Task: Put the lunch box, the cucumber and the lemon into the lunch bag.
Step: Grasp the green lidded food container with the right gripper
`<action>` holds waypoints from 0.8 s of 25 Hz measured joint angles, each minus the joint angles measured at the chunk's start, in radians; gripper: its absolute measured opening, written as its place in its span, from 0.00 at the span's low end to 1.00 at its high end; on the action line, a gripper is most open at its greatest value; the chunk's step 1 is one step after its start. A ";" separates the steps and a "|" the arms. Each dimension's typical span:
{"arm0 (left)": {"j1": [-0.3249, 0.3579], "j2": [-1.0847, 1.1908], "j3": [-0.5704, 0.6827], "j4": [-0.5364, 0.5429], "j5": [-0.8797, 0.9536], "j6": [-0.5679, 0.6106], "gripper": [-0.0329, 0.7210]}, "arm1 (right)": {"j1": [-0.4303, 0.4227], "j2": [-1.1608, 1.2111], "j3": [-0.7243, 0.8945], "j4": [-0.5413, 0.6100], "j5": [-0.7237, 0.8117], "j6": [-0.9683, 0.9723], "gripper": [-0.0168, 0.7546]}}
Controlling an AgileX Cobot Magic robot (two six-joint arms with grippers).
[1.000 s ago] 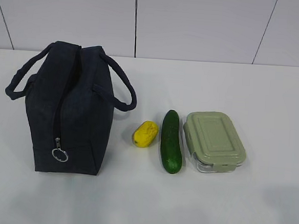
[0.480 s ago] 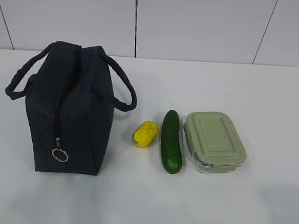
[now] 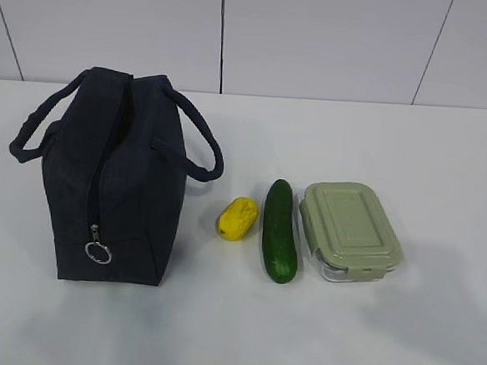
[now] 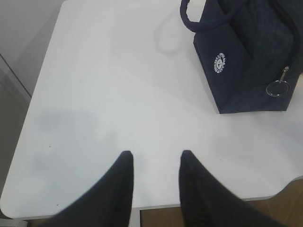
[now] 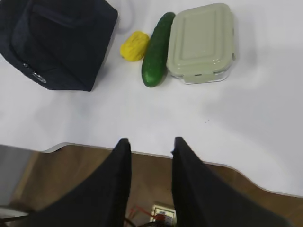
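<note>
The dark navy lunch bag [image 3: 114,186] stands on the white table at the left, its zipper with the metal ring pull [image 3: 98,253] facing me. Right of it lie the yellow lemon [image 3: 238,218], the dark green cucumber [image 3: 279,230] and the lunch box [image 3: 350,231] with its sage-green lid, side by side. Neither gripper shows in the exterior view. My left gripper [image 4: 154,156] is open and empty above the table's front left, the bag [image 4: 246,56] to its far right. My right gripper [image 5: 149,142] is open and empty above the table's front edge, short of the cucumber [image 5: 157,49], lemon [image 5: 134,46] and lunch box [image 5: 201,42].
The table's front edge [image 5: 213,163] runs under my right gripper, with brown floor below it. The table's left edge and rounded corner [image 4: 9,208] show in the left wrist view. A white panelled wall [image 3: 320,37] stands behind the table.
The objects have not moved. A faint shadow on the table at the lower right has shifted and grown.
</note>
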 joint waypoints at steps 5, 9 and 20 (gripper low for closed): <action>0.000 0.000 0.000 0.000 0.000 0.000 0.36 | 0.001 0.233 -0.033 0.146 0.003 -0.169 0.33; 0.000 0.000 0.000 0.000 0.000 0.000 0.36 | 0.001 0.423 -0.100 0.206 0.022 -0.278 0.33; 0.000 0.000 0.000 0.000 0.000 0.000 0.36 | -0.014 0.812 -0.292 0.232 0.113 -0.466 0.33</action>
